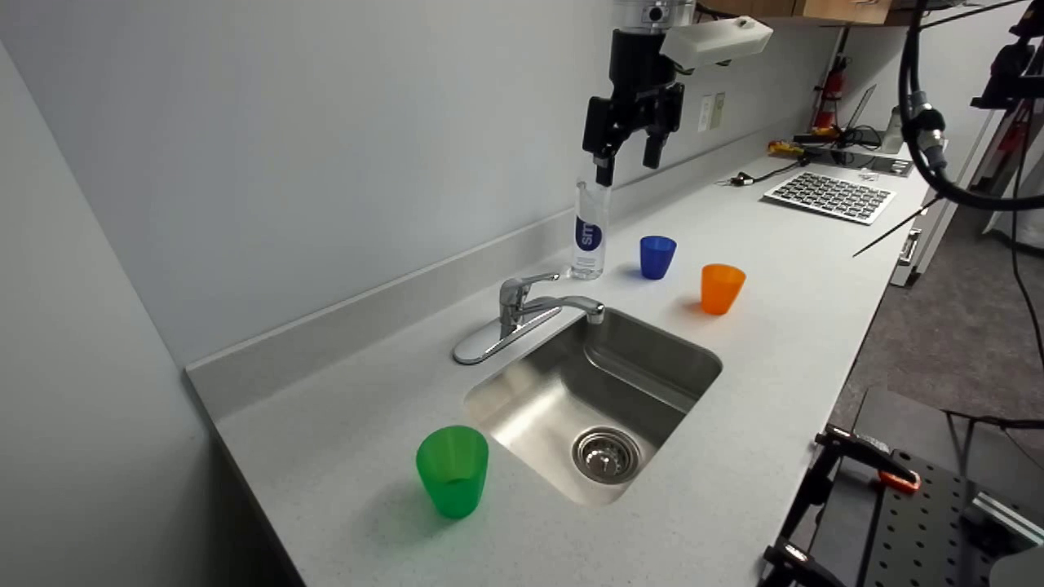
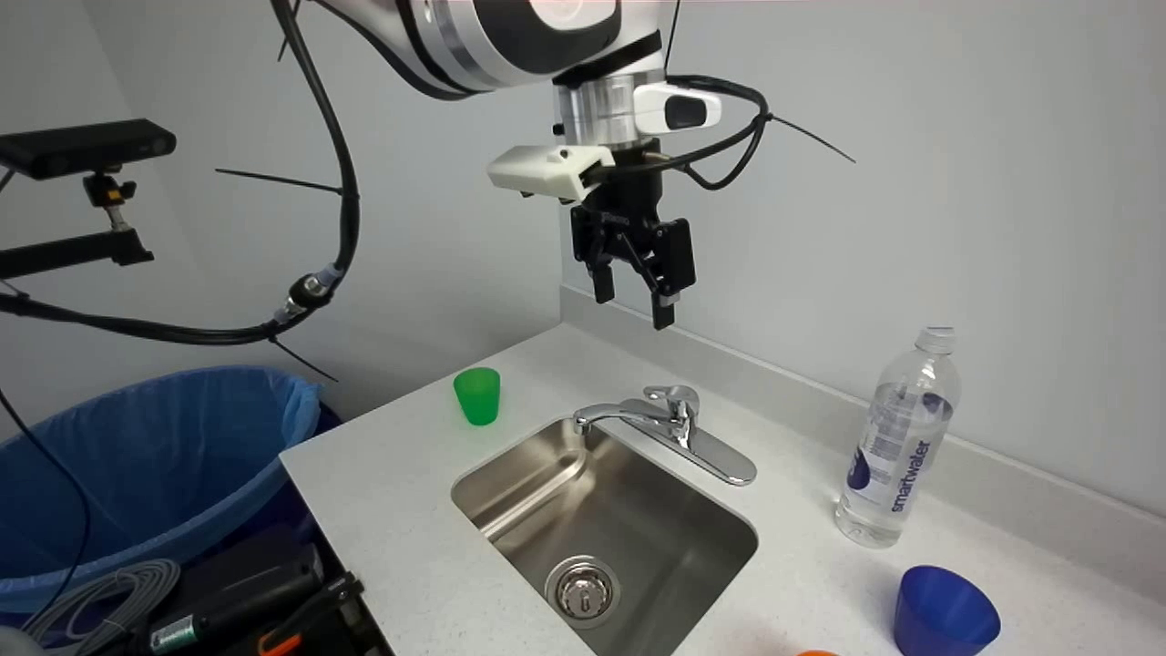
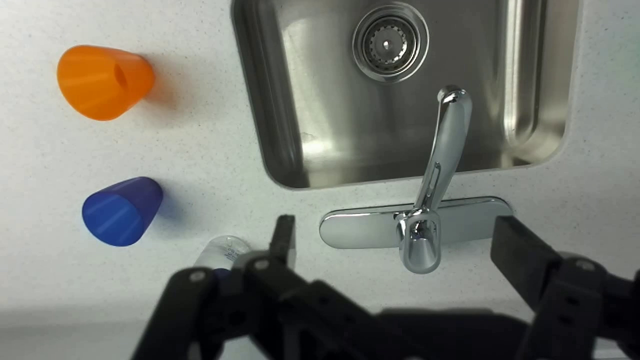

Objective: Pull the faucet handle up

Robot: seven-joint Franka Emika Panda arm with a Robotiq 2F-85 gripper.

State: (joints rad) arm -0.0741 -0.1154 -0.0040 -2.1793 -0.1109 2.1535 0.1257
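Observation:
The faucet handle is a short chrome lever on top of the small chrome faucet at the back edge of the sink. It shows in both exterior views, pointing roughly level above the curved spout. In the wrist view the handle appears between the two fingers, seen from above. My gripper is open and empty, with its fingers apart and pointing down. It hangs well above the counter, apart from the handle, as both exterior views and the wrist view show.
A clear bottle stands by the back wall beside the faucet. A blue cup and an orange cup stand near it. A green cup stands across the steel sink. The wall rises close behind the faucet.

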